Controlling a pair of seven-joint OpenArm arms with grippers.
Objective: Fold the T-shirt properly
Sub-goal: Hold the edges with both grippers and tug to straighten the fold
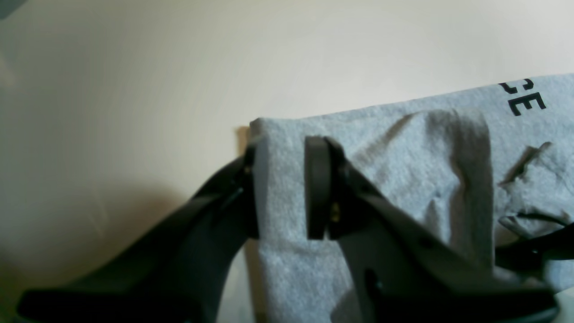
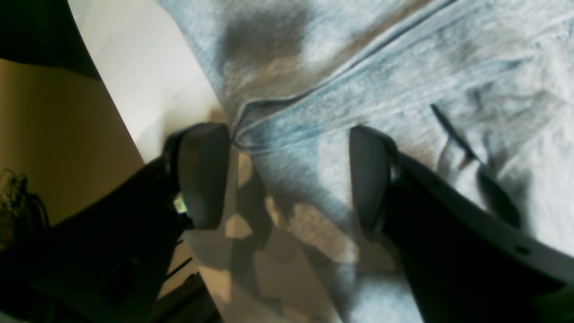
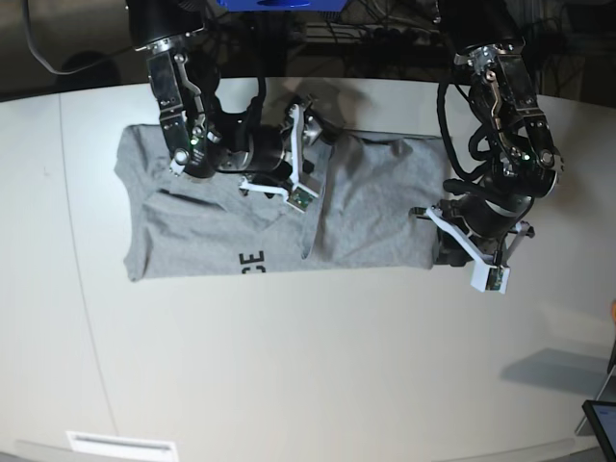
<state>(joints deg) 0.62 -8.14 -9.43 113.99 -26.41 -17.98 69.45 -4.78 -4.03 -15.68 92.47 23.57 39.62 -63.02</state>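
Observation:
The grey T-shirt [image 3: 192,231] lies flat across the white table, with black lettering [image 3: 252,260] near its front edge. At the shirt's right end, my left gripper [image 3: 435,245] hovers above the edge. In the left wrist view the left gripper [image 1: 283,148] is part open above the T-shirt [image 1: 426,148], with the cloth's edge showing below in the gap between its fingers. My right gripper [image 3: 306,162] hangs over the shirt's upper middle. In the right wrist view the right gripper [image 2: 284,172] stands open over the T-shirt [image 2: 448,67], and a stitched seam [image 2: 341,76] runs between its fingers.
The white table [image 3: 289,366] stretches wide in front of the shirt. A dark device [image 3: 602,419] sits at the front right corner, and a white label [image 3: 106,445] lies at the front edge. Cables run behind the arms' bases.

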